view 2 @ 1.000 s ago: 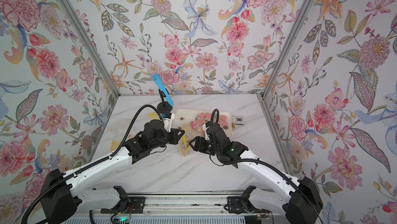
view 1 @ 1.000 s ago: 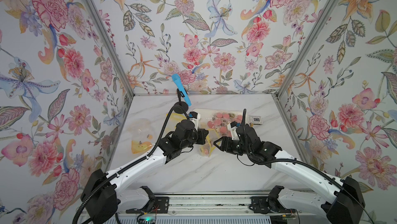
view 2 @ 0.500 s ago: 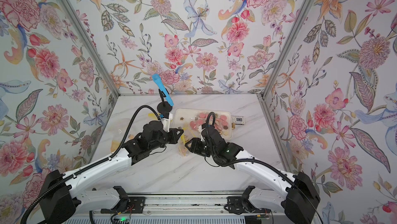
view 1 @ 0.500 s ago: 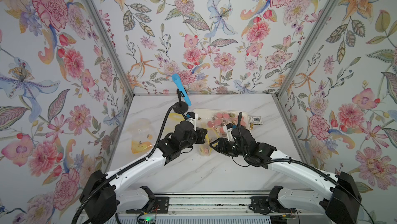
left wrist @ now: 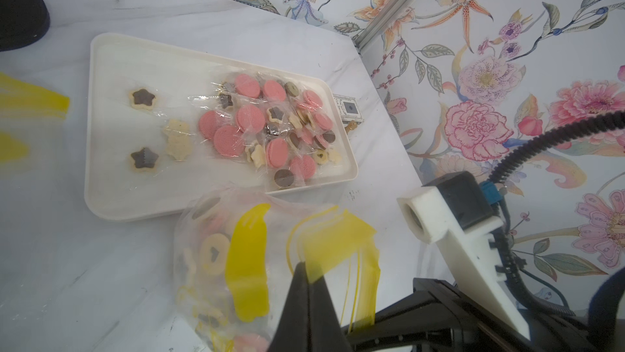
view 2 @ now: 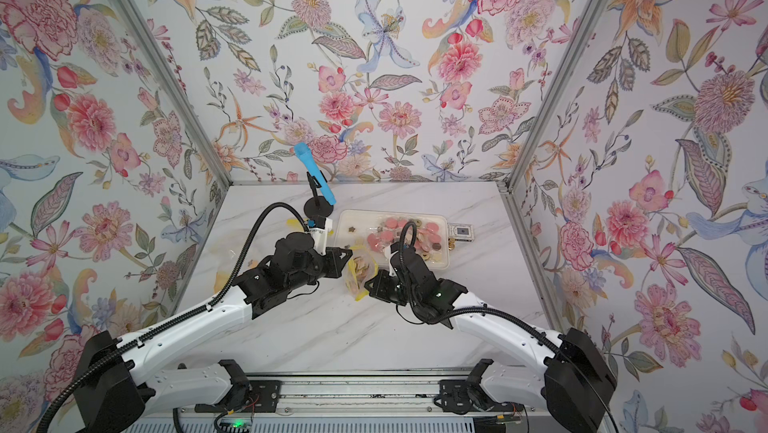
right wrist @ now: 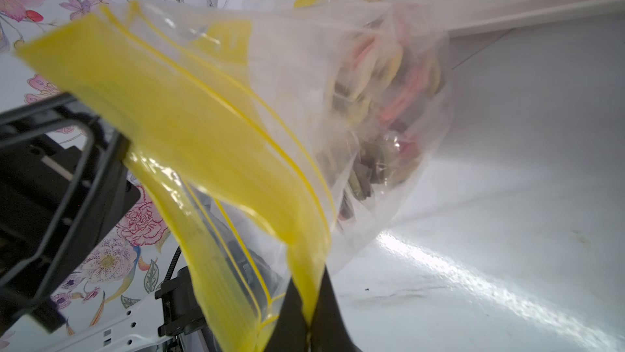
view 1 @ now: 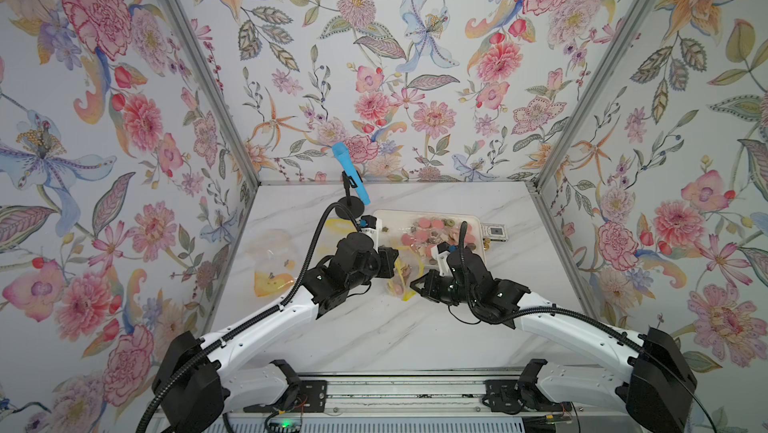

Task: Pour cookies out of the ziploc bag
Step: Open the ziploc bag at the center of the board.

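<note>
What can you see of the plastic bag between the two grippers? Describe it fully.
The bag is thin clear plastic with a yellow zip band at its mouth. Pink, beige and dark cookies bunch in its sagging closed end, beside the white tray. The left gripper and the right gripper are each shut on the yellow band.

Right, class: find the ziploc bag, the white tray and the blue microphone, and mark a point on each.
ziploc bag [left wrist: 248,259]: left wrist view, on its yellow band.
white tray [left wrist: 135,63]: left wrist view, bare floor near a corner.
blue microphone [view 1: 350,170]: in a top view, mid-handle.
</note>
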